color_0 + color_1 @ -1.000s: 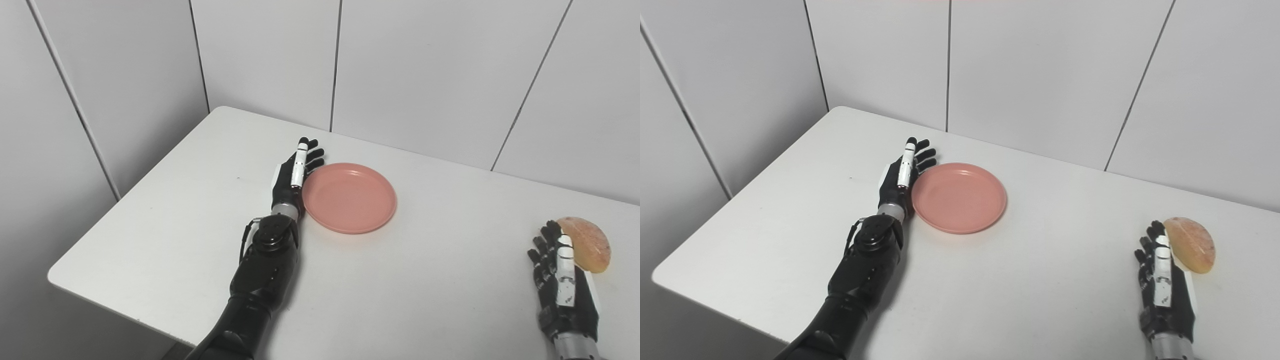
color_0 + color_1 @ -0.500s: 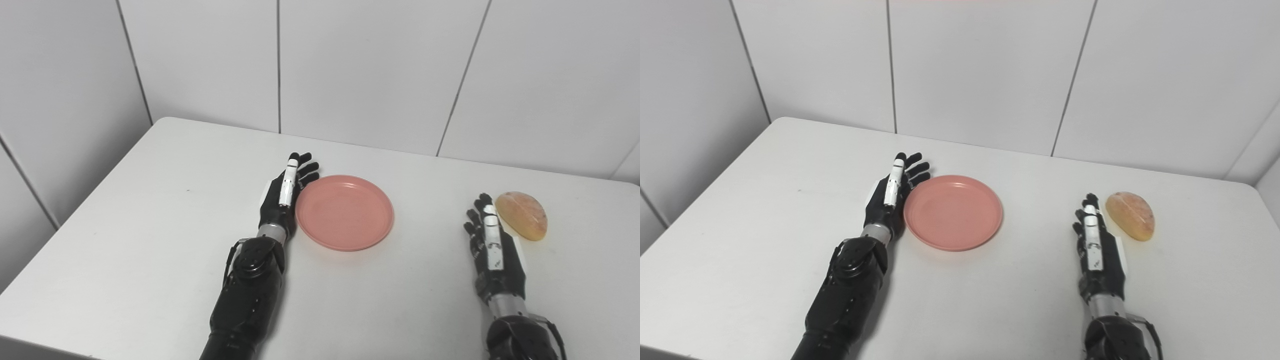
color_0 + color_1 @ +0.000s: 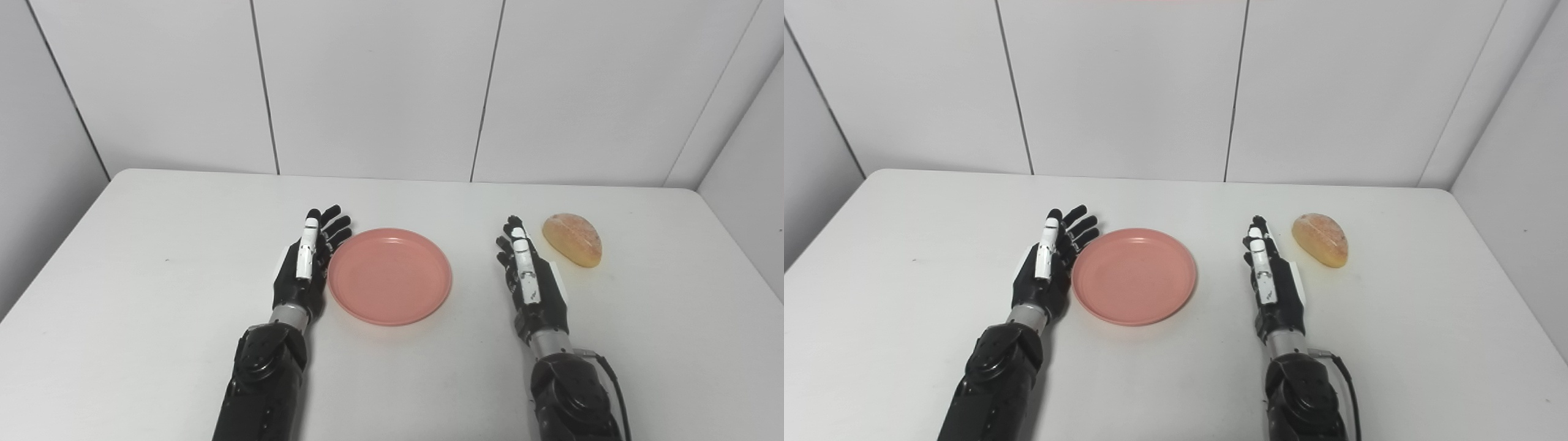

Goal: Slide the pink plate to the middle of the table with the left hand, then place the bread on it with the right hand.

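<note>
Two black robot arms reach up from the near edge of a white tabletop. The left robot hand stands on edge, fingers spread, just beside one pink plate on its right. The right robot hand, also spread and empty, has one bread roll lying just beyond, to its right.

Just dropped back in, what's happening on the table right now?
The left hand is open, set edge-on against the left rim of the pink plate, which sits about mid-table and is empty. The right hand is open too, holding nothing, standing just left of the bread without touching it. The bread lies on the white table, to the right of the plate, not yet picked up.
</note>
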Robot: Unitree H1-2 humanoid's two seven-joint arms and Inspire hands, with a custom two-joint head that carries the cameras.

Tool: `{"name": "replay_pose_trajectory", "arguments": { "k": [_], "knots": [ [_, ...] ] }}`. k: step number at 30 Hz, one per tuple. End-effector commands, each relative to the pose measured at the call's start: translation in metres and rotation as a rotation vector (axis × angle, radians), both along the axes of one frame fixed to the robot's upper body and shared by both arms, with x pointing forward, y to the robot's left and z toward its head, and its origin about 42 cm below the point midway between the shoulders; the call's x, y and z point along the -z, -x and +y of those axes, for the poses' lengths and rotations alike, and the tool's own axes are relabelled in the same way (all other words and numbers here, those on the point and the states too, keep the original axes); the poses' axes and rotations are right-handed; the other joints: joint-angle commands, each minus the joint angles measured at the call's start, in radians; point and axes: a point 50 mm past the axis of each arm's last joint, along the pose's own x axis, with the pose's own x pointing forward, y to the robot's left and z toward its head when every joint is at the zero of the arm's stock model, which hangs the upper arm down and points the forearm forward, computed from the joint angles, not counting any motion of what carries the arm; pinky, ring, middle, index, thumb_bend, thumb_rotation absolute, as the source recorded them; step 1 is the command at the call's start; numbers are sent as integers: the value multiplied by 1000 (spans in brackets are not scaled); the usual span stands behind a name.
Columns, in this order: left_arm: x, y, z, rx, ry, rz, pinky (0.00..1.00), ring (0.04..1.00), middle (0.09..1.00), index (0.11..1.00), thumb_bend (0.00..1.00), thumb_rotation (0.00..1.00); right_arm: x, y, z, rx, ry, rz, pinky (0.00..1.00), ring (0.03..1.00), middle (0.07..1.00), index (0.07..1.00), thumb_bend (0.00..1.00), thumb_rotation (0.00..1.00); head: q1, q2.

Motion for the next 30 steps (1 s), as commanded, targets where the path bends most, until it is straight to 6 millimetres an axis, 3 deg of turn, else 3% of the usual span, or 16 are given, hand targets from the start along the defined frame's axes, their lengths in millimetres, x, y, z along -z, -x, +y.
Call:
{"name": "replay_pose_trajectory", "arguments": {
  "k": [1,14,19,23,26,30],
  "knots": [
    [11,7,-7,20,7,73,929,878,841,827,493,1000,-26,-11,11,-20,-6,-75,992,957,970,963,663,947,-5,1],
    [12,12,-13,32,-4,30,971,908,882,868,481,1000,-30,-13,13,-45,39,-131,1000,987,997,998,614,975,-16,9],
    [12,7,-7,21,-35,-57,999,947,922,904,455,1000,-40,-19,6,46,110,-216,1000,978,972,949,644,881,-20,10],
    [15,5,-2,32,-34,-138,980,950,927,907,467,1000,-56,-31,-13,127,228,-313,1000,986,974,956,616,877,-24,7],
    [16,4,0,39,-39,-166,980,954,933,916,478,1000,-68,-37,-31,203,336,-376,945,953,951,939,608,858,-30,5],
    [17,4,2,49,-50,-197,997,961,936,918,467,1000,-77,-45,-51,279,417,-412,894,936,937,930,565,702,-36,3]
  ]
}}
